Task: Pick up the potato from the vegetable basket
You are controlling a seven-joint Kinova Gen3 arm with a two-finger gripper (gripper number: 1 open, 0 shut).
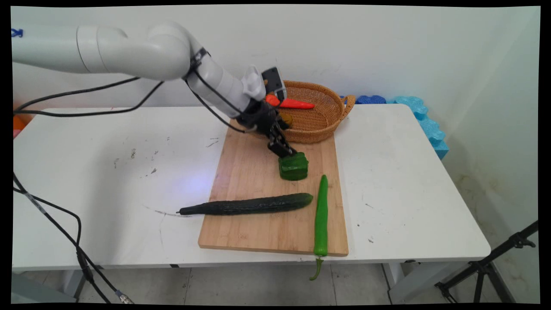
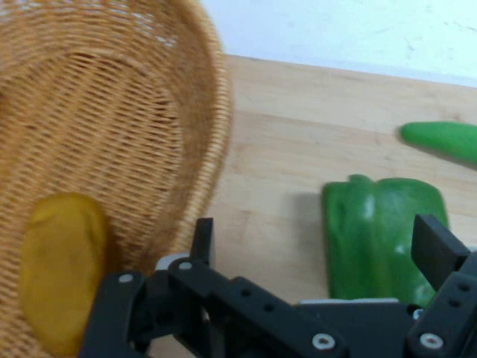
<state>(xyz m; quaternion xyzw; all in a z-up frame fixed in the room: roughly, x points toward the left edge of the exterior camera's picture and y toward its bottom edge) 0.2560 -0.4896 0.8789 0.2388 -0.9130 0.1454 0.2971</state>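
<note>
My gripper (image 1: 287,151) hangs low over the wooden cutting board (image 1: 245,172), right at the top edge of a green bell pepper (image 1: 293,167). In the hand view the gripper (image 2: 319,246) is open. Its fingers stand wide apart, and the pepper (image 2: 380,239) lies between them, close against the right finger (image 2: 436,250). The left finger (image 2: 203,239) sits beside the wall of the wicker basket (image 2: 112,112). Neither finger visibly presses on the pepper.
The wicker basket (image 1: 316,129) stands at the board's far end and holds a red pepper (image 1: 292,103) and a yellow piece (image 2: 59,268). A dark cucumber (image 1: 249,204) and a long green chili (image 1: 321,215) lie on the near half of the board. Black cables hang at the left.
</note>
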